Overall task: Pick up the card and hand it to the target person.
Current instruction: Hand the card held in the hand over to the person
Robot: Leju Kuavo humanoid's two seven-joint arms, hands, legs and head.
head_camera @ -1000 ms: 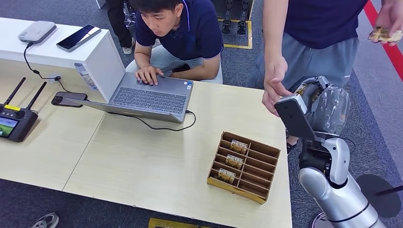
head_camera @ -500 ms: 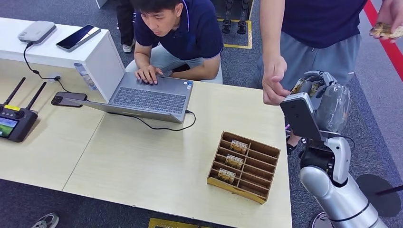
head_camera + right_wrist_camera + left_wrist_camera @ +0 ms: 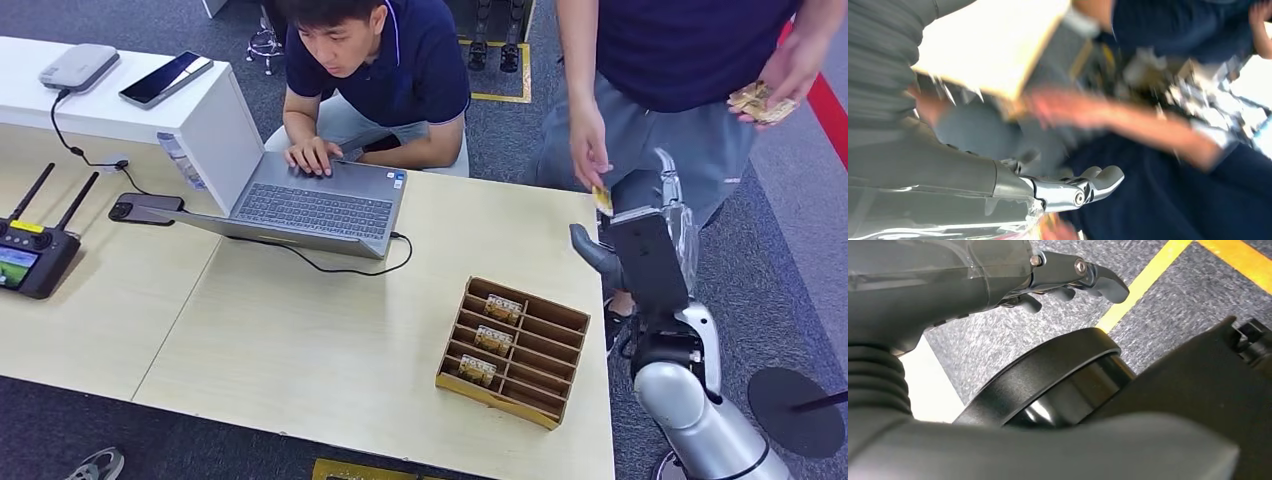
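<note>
Standing person's hand [image 3: 588, 150] pinches the small yellow card [image 3: 603, 200] just above the robot's right hand [image 3: 655, 235], whose fingers are spread and empty. Left hand [image 3: 1068, 277] hangs over grey carpet, fingers loosely curled, holding nothing. Wooden slotted card rack [image 3: 513, 350] on the pale wood surface [image 3: 330, 340] holds three cards; their print is too small to read.

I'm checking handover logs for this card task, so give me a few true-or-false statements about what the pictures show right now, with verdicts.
1. The standing person's hand holds a small gold card just above the robot's right hand. True.
2. The brown wooden slotted tray holds no cards. False: three lie in its left column.
3. The seated person has one hand on the open grey laptop. True.
4. The tray sits on the floor. False: it sits on the pale wooden table, near its right edge.
5. The black remote controller with antennas is beside the tray. False: it lies at the table's far left.
</note>
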